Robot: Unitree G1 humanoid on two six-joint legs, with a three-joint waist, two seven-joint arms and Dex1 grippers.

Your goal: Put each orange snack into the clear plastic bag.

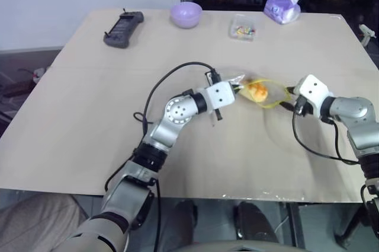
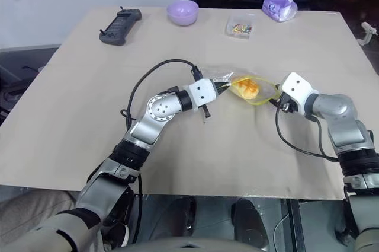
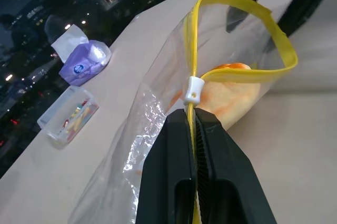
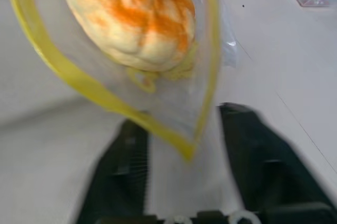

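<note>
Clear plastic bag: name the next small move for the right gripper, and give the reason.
Probably close the right gripper on the bag's yellow seal strip. Its fingers stand apart around the strip's corner, gripping nothing yet. The orange snack already sits inside the clear plastic bag, whose mouth gapes open, while the left gripper pinches the strip by the white slider.

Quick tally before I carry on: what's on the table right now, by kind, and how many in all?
Orange snack, inside the bag: 1
Clear plastic bag: 1
Purple bowl: 1
Tissue pack: 1
Small clear box of colourful bits: 1
Black remote: 1
Total: 6
</note>
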